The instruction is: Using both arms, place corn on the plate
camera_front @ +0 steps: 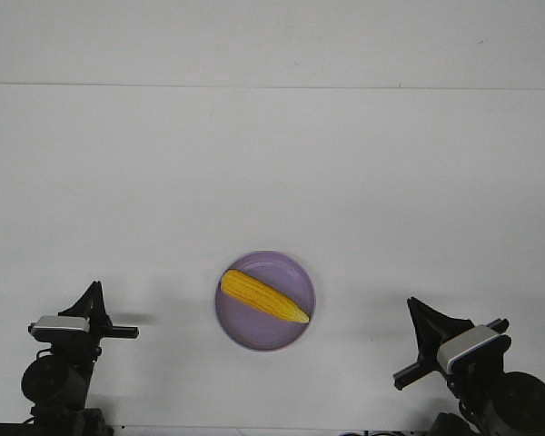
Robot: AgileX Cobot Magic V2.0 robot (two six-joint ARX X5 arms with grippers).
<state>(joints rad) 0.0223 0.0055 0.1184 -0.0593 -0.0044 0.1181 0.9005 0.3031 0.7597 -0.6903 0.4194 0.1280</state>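
Note:
The yellow-orange corn [263,296] lies diagonally inside the lavender plate [292,272], its paler tip pointing to the plate's front right rim. The plate sits on the white table in the front middle. My left gripper [95,289] is at the front left corner, well to the left of the plate, and its black fingers come together in one point with nothing in them. My right gripper [413,305] is at the front right corner, well to the right of the plate, also drawn to a point and empty. Neither gripper touches the plate or the corn.
The white table [272,163] stretches far behind the plate to a back edge line near the top of the view. No other objects show on it. The arms' bases sit at the front edge.

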